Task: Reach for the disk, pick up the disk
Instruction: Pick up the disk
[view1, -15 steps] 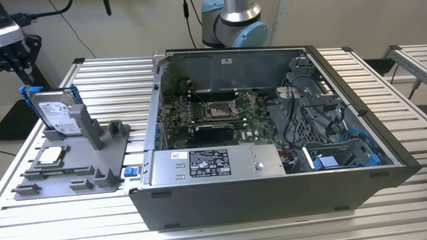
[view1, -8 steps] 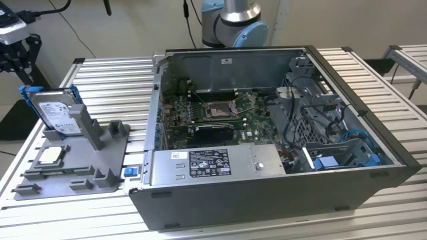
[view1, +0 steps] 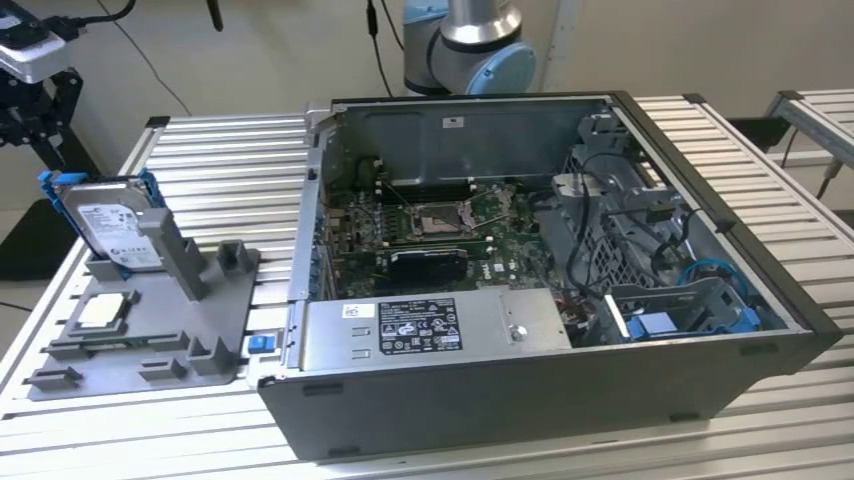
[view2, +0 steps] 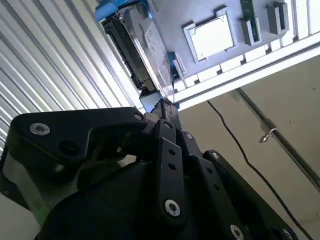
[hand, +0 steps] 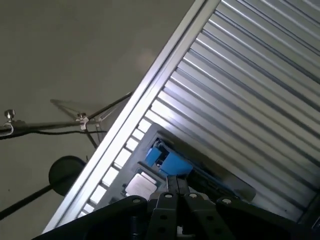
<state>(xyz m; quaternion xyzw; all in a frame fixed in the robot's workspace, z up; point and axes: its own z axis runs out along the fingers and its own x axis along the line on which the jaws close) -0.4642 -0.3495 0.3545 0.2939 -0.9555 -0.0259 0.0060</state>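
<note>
hanging in the air, the gripper has its fingers squeezed together and holds nothing. a little past its tips, not touching, the disk stands on edge in the grey holder on the table.

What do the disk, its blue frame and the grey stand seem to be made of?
The disk: probably metal, silver-grey matte body with a white paper-like label. Its blue frame: plastic, by its bright uniform colour. The grey stand: likely matte plastic.
</note>
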